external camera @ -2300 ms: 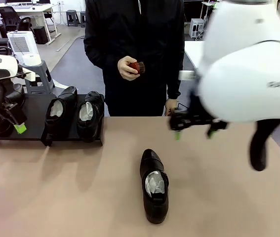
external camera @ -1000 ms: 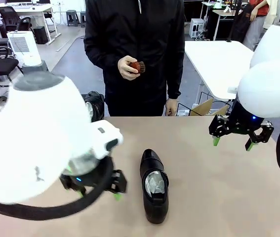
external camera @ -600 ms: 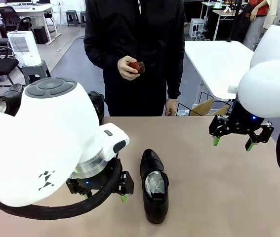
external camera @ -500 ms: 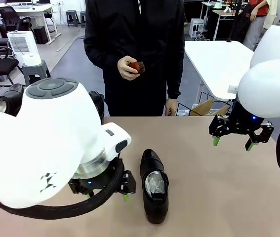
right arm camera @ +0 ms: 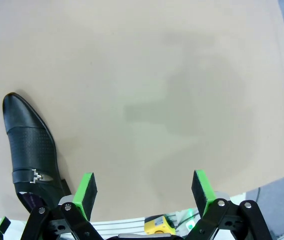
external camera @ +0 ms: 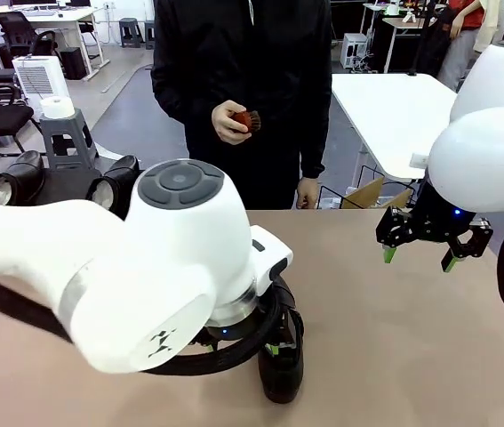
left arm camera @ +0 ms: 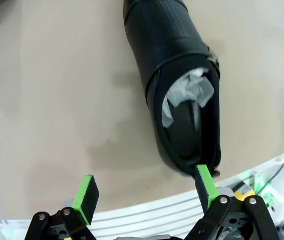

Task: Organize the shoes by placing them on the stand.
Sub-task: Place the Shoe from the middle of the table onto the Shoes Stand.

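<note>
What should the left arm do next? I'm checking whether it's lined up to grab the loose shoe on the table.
Probably shift the left gripper sideways to centre it over the shoe, then lower. In the left wrist view its jaws are open, but the shoe's heel lies by one finger only, not between both. The right gripper hangs open, away from the shoe, over the table.

Four shoes (external camera: 280,378), one brush (external camera: 248,120), two tools (external camera: 424,255)

One glossy black shoe (left arm camera: 182,95), paper-stuffed, lies on the table; three more (external camera: 114,189) rest on the stand (external camera: 65,182)
</note>
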Controlling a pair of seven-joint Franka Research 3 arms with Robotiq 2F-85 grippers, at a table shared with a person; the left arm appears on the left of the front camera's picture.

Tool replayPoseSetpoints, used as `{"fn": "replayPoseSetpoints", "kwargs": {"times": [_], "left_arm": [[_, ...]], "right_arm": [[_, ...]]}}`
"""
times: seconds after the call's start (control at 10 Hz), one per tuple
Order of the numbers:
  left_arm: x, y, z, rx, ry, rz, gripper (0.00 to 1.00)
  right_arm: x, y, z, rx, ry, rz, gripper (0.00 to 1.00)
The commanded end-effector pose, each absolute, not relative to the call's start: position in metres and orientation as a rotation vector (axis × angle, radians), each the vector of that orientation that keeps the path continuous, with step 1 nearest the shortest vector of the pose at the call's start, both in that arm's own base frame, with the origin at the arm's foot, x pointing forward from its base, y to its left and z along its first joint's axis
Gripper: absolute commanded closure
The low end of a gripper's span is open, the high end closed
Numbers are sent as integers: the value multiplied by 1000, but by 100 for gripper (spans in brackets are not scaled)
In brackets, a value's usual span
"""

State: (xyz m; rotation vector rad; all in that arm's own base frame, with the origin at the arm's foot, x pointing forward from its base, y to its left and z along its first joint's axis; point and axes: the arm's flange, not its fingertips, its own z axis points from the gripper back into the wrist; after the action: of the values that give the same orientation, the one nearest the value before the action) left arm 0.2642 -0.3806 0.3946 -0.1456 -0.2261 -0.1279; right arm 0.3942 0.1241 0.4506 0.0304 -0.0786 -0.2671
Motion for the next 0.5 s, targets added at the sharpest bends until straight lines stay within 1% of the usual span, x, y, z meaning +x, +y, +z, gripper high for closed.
{"fn": "replayPoseSetpoints", "kwargs": {"times": [0.0, 0.1, 0.4], "left_arm": [[279, -398, 384, -123, -280, -102, 0], [286, -402, 380, -105, -293, -98, 0], [297, -406, 362, -85, -267, -87, 0]], "right_arm": [[394, 122, 452, 25, -83, -254, 0], [394, 122, 452, 25, -83, -254, 0], [394, 122, 452, 25, -83, -254, 0]]}}
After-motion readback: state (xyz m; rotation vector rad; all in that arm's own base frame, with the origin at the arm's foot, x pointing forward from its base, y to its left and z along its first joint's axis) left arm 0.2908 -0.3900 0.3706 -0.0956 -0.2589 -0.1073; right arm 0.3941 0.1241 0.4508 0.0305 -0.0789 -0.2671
